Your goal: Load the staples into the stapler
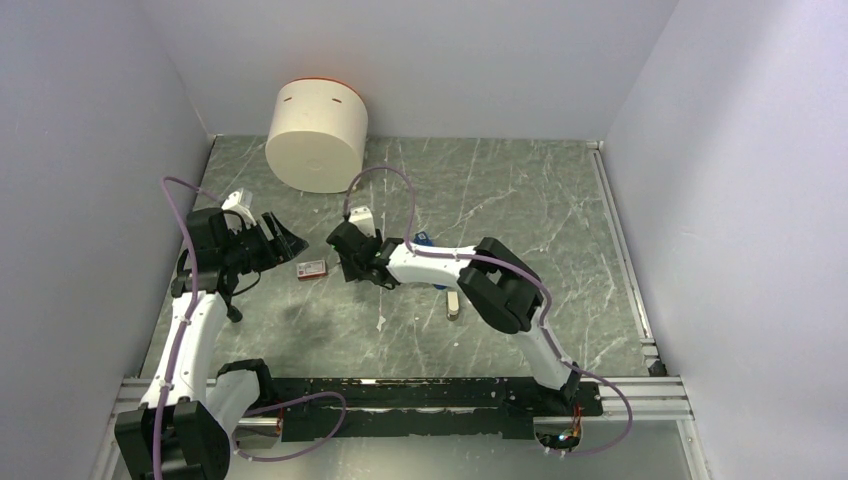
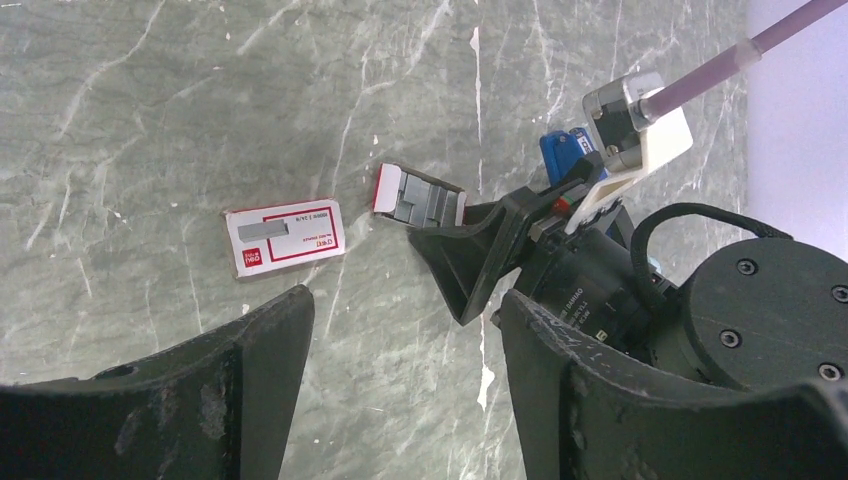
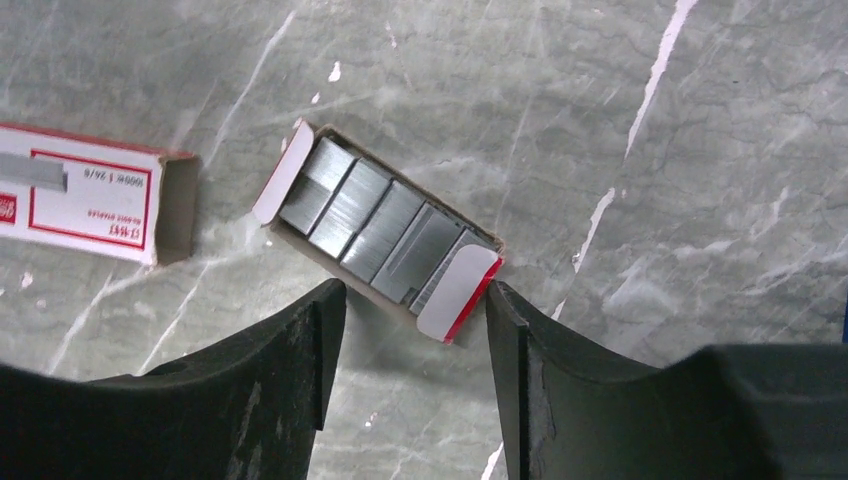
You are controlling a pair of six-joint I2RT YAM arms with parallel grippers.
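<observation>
Peeking down the right wrist view at the small open red-and-white cardboard tray of silvery-grey staple blocks, flat on the grey-green marbled tabletop. Sits just ahead of the right gripper, near end poking in between the two black fingers. Fingers spread apart there, pinching nothing as far as visible. Long axis slanted across that view, far-left to near-right, so not square to the fingers. Probably calls for a wrist twist before closing on a single block. Looks like the pick-a-block step, with nothing loaded yet.

Just left of the tray and apart from it: the flat white-label box sleeve with a red border, open end facing the tray. Further left again, the left gripper, also spread and holding nothing, closer to the sleeve than to the tray. So pretty clearly a job for the right arm, being the nearer one.

As for the slim bright-blue stapler, only catching a sliver behind the right wrist, off to the right of the tray. Can't tell whether open or closed. Worth watching for dragging the whole tray instead of lifting one block.
</observation>
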